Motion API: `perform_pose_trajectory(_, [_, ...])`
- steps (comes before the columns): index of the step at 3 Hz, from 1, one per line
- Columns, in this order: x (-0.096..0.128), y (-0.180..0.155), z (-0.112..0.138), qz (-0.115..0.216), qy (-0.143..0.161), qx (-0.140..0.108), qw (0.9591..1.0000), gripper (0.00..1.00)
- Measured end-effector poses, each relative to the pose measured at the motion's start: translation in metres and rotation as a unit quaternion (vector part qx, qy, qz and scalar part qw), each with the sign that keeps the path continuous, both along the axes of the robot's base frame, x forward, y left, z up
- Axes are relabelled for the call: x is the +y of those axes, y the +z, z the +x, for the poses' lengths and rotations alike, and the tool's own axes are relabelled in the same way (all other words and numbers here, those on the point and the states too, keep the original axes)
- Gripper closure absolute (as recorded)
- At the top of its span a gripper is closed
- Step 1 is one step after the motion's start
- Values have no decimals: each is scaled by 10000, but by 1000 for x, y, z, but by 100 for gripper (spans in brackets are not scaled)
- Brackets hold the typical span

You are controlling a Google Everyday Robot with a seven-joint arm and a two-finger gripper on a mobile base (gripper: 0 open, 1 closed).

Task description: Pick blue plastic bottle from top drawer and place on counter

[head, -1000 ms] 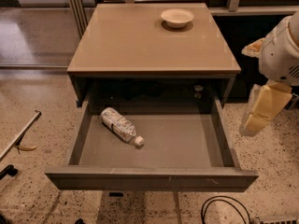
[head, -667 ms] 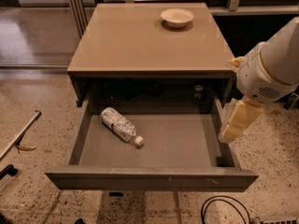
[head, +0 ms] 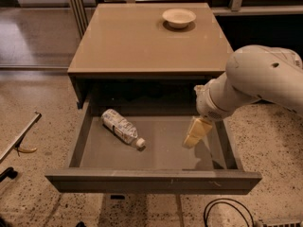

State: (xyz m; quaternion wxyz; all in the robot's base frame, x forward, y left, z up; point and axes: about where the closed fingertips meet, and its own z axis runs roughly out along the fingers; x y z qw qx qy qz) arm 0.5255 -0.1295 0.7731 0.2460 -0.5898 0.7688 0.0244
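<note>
- Lying on its side on the floor of the top drawer (head: 151,181), left of the drawer's middle: blue plastic bottle (head: 120,128), white cap (head: 140,143) toward the drawer front, base toward the back-left corner.
- Judged light and thin-walled, giving under a hard squeeze; smooth label likely slippery, round body prone to rolling.
- Best taken across the middle of the body, square to its long axis, with a gentle squeeze.
- Hanging over the drawer's right half, well apart from the bottle: gripper (head: 191,138), fingers (head: 198,129) seemingly wide open and holding nothing, though hard to be sure from this angle.
- Drawer pulled wide open, holding just 1 thing, the bottle.
- Above and behind the drawer: table (head: 137,41), bearing 1 shallow white bowl (head: 179,17) near its far edge, nothing showing inside.
</note>
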Motion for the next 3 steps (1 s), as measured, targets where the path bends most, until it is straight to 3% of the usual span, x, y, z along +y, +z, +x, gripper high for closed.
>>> perform_pose_trajectory(1, [23,-63,26,365,14,110,9993,0])
perform_pose_trajectory(3, [68,-155,43,1218,-253,395,9914,0])
